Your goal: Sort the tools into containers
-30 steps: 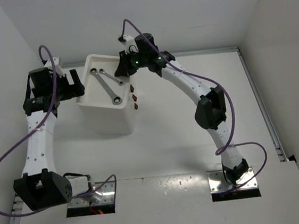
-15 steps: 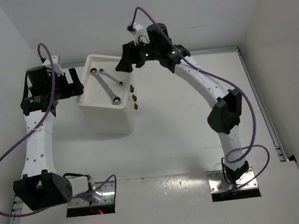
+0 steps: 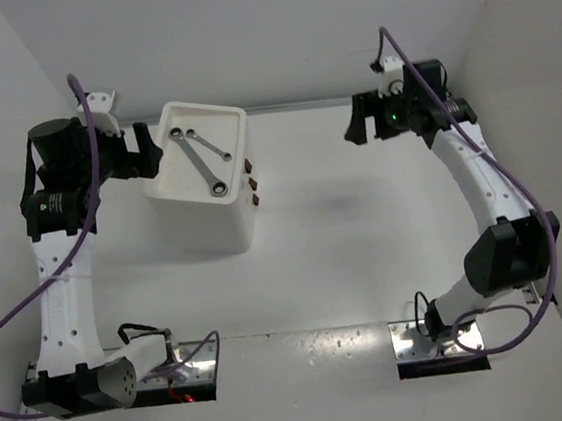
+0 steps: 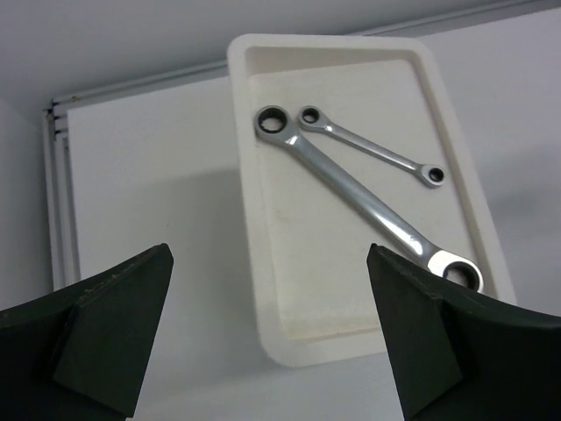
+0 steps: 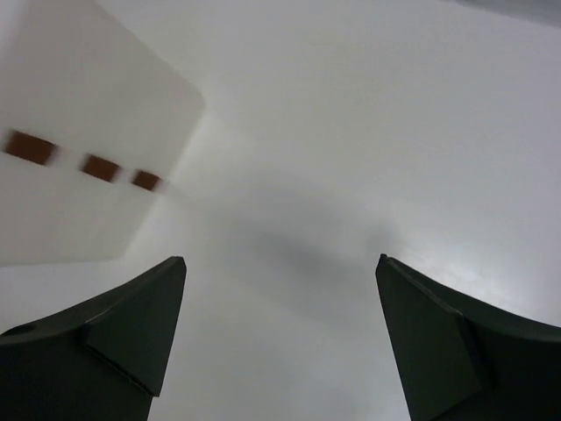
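The white box unit (image 3: 207, 223) stands at the back left, three red-brown drawer handles (image 3: 253, 183) on its right face. In its shallow top tray (image 4: 307, 263) lie two silver wrenches, a long one (image 4: 364, 197) and a short one (image 4: 368, 146), side by side with their upper ring ends close together. My left gripper (image 3: 144, 154) hangs open just left of the tray, looking down on it, nothing between its fingers (image 4: 269, 256). My right gripper (image 3: 357, 122) is far off at the back right, open and empty (image 5: 280, 260), over bare table; the box (image 5: 79, 114) shows at its left.
White walls close the table in at the left, back and right. A metal rail (image 3: 492, 208) runs along the right edge. Both arm bases (image 3: 440, 339) sit at the near edge. No other tools show on the table.
My right gripper has opened and swung from the tray's right rim across to the back right. The left arm has shifted slightly, staying open. Both wrenches lie in the tray as before.
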Motion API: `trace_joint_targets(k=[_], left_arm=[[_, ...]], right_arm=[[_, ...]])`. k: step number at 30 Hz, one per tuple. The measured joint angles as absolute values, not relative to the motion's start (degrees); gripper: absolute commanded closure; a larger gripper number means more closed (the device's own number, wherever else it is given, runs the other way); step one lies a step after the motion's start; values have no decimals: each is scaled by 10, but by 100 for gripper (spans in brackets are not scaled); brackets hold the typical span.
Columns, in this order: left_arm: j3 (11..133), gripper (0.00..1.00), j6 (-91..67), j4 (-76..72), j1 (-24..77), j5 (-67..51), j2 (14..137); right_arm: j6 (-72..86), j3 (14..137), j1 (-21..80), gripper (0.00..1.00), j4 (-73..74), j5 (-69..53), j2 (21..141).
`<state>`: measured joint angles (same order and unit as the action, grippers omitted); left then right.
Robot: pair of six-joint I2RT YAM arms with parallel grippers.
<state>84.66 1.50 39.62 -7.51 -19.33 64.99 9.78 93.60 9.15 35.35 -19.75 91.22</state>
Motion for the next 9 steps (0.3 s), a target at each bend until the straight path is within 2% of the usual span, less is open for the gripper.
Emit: trace_joint_targets(k=[4, 9], left_arm=[[811, 0, 23, 399, -45, -195, 648], [729, 0, 25, 400, -37, -172, 648]], right_arm=[[67, 758, 25, 7, 356, -160, 864], [44, 627, -18, 7, 367, -129, 773]])
